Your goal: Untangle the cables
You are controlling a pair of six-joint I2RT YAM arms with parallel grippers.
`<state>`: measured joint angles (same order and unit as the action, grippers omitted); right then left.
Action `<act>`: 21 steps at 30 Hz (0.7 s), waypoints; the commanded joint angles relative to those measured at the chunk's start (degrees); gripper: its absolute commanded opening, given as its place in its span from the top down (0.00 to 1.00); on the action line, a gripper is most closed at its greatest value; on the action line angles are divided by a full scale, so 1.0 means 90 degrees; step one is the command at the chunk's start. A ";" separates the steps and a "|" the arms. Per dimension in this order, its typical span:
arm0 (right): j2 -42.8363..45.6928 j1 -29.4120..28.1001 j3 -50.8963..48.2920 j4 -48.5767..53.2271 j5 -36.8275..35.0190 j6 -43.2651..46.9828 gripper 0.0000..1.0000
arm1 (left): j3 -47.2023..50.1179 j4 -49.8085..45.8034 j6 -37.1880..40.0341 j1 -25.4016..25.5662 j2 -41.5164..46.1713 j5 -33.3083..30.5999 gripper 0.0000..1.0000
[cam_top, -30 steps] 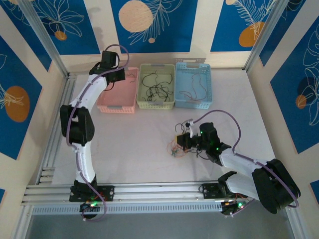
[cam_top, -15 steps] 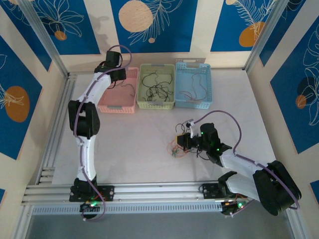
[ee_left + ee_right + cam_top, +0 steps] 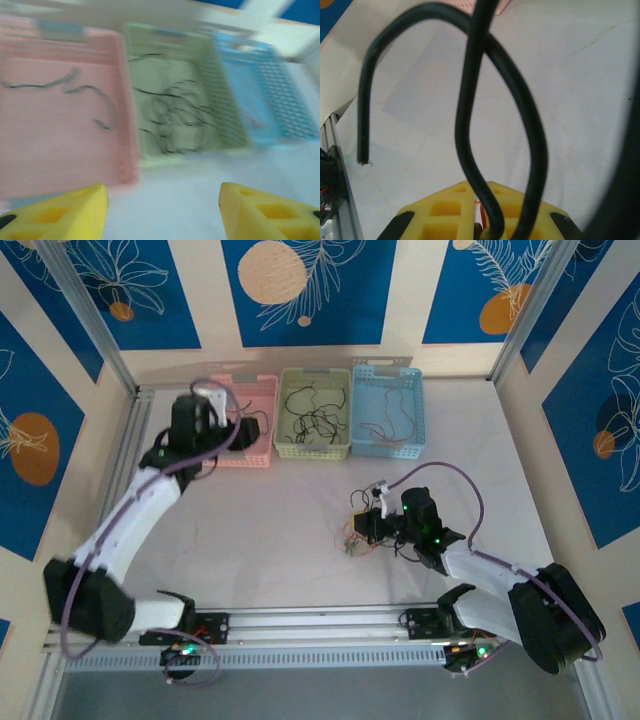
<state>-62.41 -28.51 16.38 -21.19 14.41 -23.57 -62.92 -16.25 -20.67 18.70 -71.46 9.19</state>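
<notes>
The tangle of cables (image 3: 352, 538) lies on the white table right of centre, with thin red, orange and green strands. My right gripper (image 3: 368, 525) is at its right side. In the right wrist view this gripper (image 3: 482, 222) is shut on a black cable (image 3: 470, 125) that loops up in front of the camera, with an orange strand in the seam between the fingers. My left gripper (image 3: 250, 429) hovers at the near edge of the pink basket. Its yellow fingers (image 3: 60, 215) stand open with nothing between them.
Three baskets stand in a row at the back. The pink basket (image 3: 125, 150) holds one dark strand (image 3: 90, 95), the green basket (image 3: 145, 160) holds several black strands, and the blue basket (image 3: 290, 110) holds a reddish strand. An aluminium rail (image 3: 300, 625) runs along the near edge.
My left gripper has opened and has risen and drawn back toward the near edge of the pink basket. The right arm and the tangle have stayed put.
</notes>
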 commanded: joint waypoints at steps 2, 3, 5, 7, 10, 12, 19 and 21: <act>0.0309 -0.0084 0.0253 0.0221 0.0223 -0.0048 1.00 | 0.1883 0.0611 -0.0756 0.0780 0.0816 0.1385 0.38; 0.0363 -0.0083 0.0276 0.0249 0.0225 -0.0091 1.00 | 0.2173 0.0666 -0.0809 0.1058 0.1010 0.1478 0.38; 0.0431 -0.0084 0.0351 0.0296 0.0225 -0.0153 1.00 | 0.2771 0.1058 -0.1026 0.1526 0.1335 0.1705 0.37; 0.0431 -0.0084 0.0430 0.0347 0.0210 -0.0155 1.00 | 0.3260 0.1560 -0.1238 0.1826 0.1510 0.1883 0.35; 0.0387 -0.0048 0.0462 0.0356 0.0326 -0.0196 1.00 | 0.3698 0.2390 -0.1491 0.2188 0.1356 0.2014 0.33; 0.0372 -0.0036 0.0465 0.0353 0.0426 -0.0279 1.00 | 0.3750 0.2823 -0.1480 0.2479 0.0987 0.2083 0.33; 0.0608 0.0021 0.0567 0.0680 0.0576 -0.0505 1.00 | 0.3385 0.3649 -0.1268 0.3114 -0.0477 0.2146 0.34; 0.0725 0.0045 0.0572 0.0774 0.0548 -0.0532 1.00 | 0.3204 0.3855 -0.1266 0.3179 -0.0897 0.2190 0.40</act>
<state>-57.95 -28.56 19.70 -16.21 18.06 -27.29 -30.76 11.60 -32.36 46.39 -75.99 27.00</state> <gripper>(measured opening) 0.091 0.616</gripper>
